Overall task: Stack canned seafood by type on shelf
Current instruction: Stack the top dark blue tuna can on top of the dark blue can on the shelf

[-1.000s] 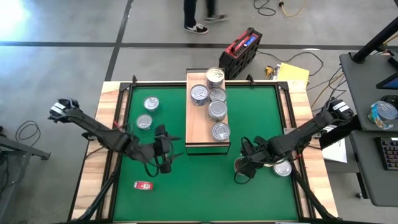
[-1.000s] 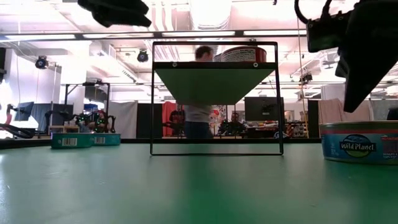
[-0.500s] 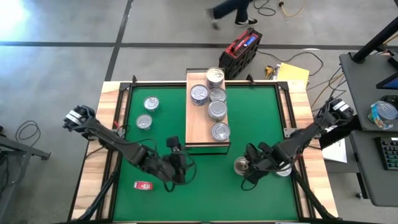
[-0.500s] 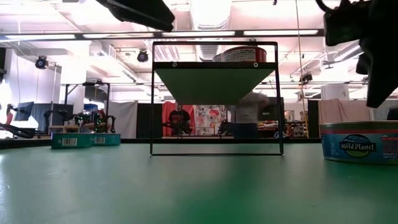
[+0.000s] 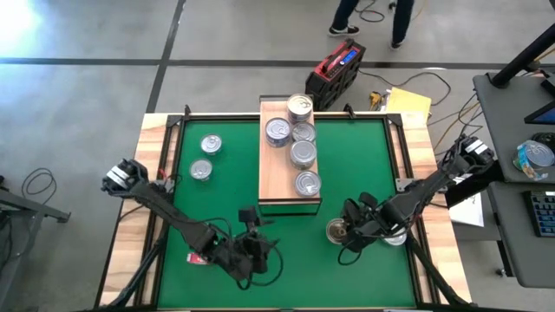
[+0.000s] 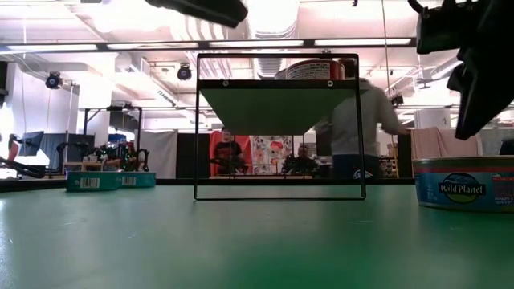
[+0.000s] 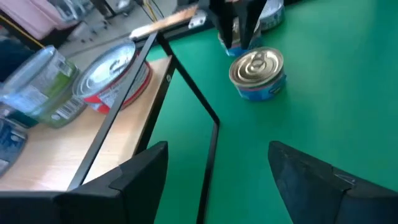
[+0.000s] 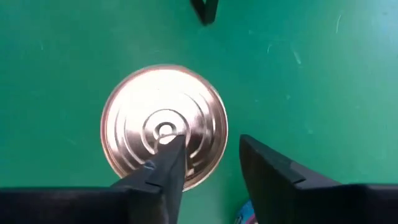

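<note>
Looking straight down on your table, you have the right gripper [image 5: 347,236] hovering over a gold-lidded tin [image 5: 336,230] on the green mat [image 5: 286,277], just in front of the shelf. Its fingers [image 8: 163,167] stand slightly apart, one over the middle of the gold lid and the other just off its rim; they grip nothing, though you cannot tell whether a fingertip touches the lid. A silver-lidded tin [image 5: 395,234] sits just beside that arm, partly hidden under it.

Your left gripper [image 5: 260,254] hangs over the near middle of the mat with its fingers [image 7: 142,168] spread wide and empty. From its wrist camera you look past them to the gold-lidded tin [image 7: 257,70], which has a blue side label.

The shelf [image 5: 276,186], a long light-wood board on a dark frame, runs away from you down the middle of the mat and carries silver-lidded tins [image 5: 303,152], some stacked, with five lids showing from above. Two more tins [image 5: 205,156] lie on the mat to its left.

From table height, a tin [image 6: 463,184] at the right edge reads "Wild Planet" on a blue label.

Around the mat runs a pale wooden border [image 5: 133,225]. Beyond it lie a grey floor, a red and black case [image 5: 340,66] and a person [image 6: 359,128] walking behind the shelf.
</note>
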`<move>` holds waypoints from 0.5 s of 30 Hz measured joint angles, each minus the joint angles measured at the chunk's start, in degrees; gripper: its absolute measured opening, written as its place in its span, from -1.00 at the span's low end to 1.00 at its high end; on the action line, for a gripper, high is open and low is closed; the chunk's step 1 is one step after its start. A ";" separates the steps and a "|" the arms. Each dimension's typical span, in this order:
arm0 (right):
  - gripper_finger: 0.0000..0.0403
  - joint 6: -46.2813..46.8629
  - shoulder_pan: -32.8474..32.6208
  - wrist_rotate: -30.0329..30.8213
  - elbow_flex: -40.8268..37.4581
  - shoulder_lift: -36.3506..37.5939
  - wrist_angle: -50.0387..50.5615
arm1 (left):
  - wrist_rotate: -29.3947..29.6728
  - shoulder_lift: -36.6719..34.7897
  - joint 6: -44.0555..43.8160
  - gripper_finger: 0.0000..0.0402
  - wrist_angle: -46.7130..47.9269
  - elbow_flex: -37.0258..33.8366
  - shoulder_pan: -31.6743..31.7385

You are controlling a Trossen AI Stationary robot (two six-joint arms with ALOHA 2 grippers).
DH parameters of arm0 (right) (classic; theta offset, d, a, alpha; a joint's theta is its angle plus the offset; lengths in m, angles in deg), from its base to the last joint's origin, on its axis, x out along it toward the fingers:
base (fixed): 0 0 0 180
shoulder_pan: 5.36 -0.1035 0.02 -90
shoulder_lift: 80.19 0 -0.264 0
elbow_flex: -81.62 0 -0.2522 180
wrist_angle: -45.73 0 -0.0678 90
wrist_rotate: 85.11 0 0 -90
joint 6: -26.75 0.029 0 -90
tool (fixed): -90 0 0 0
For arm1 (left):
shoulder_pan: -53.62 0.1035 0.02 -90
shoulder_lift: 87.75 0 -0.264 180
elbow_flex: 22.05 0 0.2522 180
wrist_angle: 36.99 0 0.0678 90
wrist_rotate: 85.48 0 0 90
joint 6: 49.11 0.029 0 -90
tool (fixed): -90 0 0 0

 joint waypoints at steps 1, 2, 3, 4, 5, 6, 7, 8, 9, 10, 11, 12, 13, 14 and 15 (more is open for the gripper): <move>-0.27 -0.44 0.01 0.31 0.00 0.00 -0.18 | 0.72 0.51 0.00 0.30 0.01 0.64 -0.40; -0.22 -0.88 0.07 0.50 0.00 0.00 -0.29 | 1.25 0.91 0.01 0.30 -0.04 1.19 -0.76; -0.17 -1.18 0.11 0.50 0.00 0.00 -0.23 | 1.64 1.25 -0.01 0.30 -0.04 1.65 -1.02; -0.12 -1.33 0.22 0.43 0.00 0.00 -0.23 | 1.72 1.64 -0.04 0.30 -0.04 2.06 -1.16; -0.07 -1.37 0.39 0.08 0.00 0.00 -0.25 | 1.74 2.02 -0.18 0.30 -0.06 2.36 -1.23; -0.03 -1.54 0.48 0.01 0.00 0.00 -0.23 | 1.74 2.40 -0.47 0.30 -0.06 2.50 -1.26; 0.02 -1.58 0.48 0.00 0.00 0.00 -0.17 | 1.74 2.71 -0.95 0.30 0.13 2.59 -1.30; 0.06 -1.83 0.48 0.02 0.00 0.00 -0.15 | 1.72 2.98 -1.48 0.30 0.17 2.67 -1.30; 0.10 -2.38 0.48 -0.04 0.00 0.00 -0.13 | 1.74 3.07 -2.03 0.30 0.17 2.67 -1.30; 0.13 -3.04 0.48 -0.32 0.00 0.00 -0.07 | 1.74 3.07 -2.75 0.30 0.14 2.65 -1.30; 0.15 -3.63 0.48 -1.00 0.00 0.00 -0.04 | 1.80 3.07 -3.50 0.30 0.01 2.46 -1.32; 0.17 -4.65 0.48 -2.02 -0.01 0.00 0.03 | 1.88 3.05 -4.26 0.30 0.09 2.22 -1.37; 0.18 -5.43 0.48 -3.12 -0.02 0.00 0.10 | 1.87 3.05 -4.93 0.30 0.21 1.99 -1.51; 0.18 -6.25 0.48 -3.96 -0.02 0.00 0.12 | 1.85 3.07 -5.36 0.30 0.60 1.92 -1.65; 0.18 -7.00 0.48 -4.36 -0.02 0.00 0.14 | 1.87 3.07 -5.66 0.30 0.73 1.88 -1.85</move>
